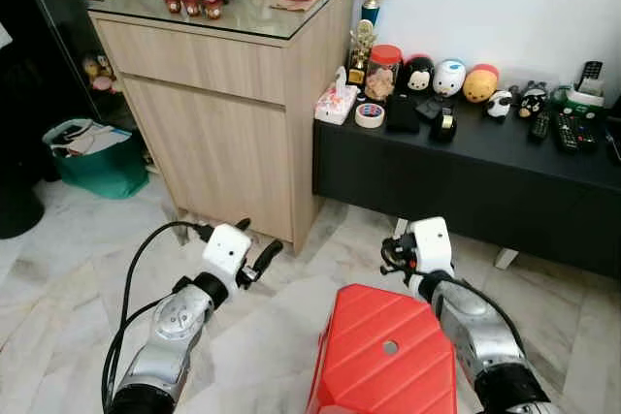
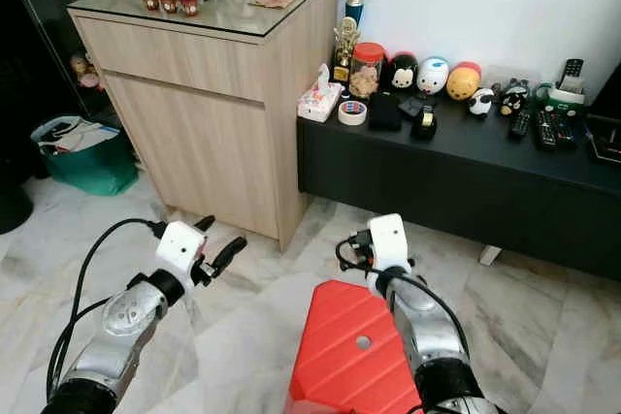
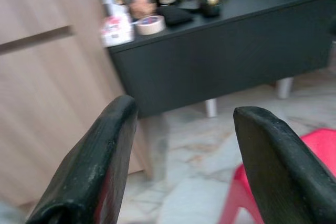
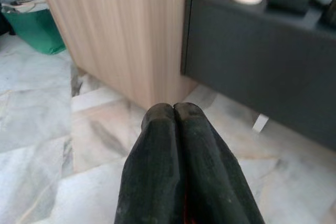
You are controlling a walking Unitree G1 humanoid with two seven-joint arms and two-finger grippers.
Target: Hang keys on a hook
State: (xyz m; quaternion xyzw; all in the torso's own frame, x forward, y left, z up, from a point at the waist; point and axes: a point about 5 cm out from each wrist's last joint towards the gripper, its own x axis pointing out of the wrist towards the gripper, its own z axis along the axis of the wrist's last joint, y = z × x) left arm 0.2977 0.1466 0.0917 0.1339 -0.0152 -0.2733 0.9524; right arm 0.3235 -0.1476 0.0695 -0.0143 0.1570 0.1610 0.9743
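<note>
The robot stands on a marble floor point(image 1: 58, 269) facing a light wooden cabinet point(image 1: 218, 133) and a low black sideboard point(image 1: 466, 176). Both arms are held out low in front of it, on either side of a red plastic stool point(image 1: 383, 356). The left gripper point(image 1: 260, 261) is spread wide with nothing between its fingers point(image 3: 97, 166), while the right gripper point(image 4: 176, 129) is pressed together, its two fingertips touching and holding nothing that can be made out. Neither the keys nor a hook can be picked out anywhere; if the keys lie among the clutter on the sideboard, they are too small to tell. The step in hand looks like searching, so the task is judged barely begun. To do it well the robot should step closer to the sideboard, go round the stool rather than over it, keep its head tilted at the surfaces, and part the right fingers before reaching. Counted: one cabinet, one sideboard, one stool, one green bin point(image 1: 92, 157) by the cabinet, one roll of tape point(image 1: 369, 114), one tissue pack point(image 1: 336, 104), one red-lidded jar point(image 1: 382, 70), two trophies point(image 1: 370, 2), three small red cups point(image 1: 191, 4) on the cabinet top, and at least two remote controls point(image 1: 574, 128).
</note>
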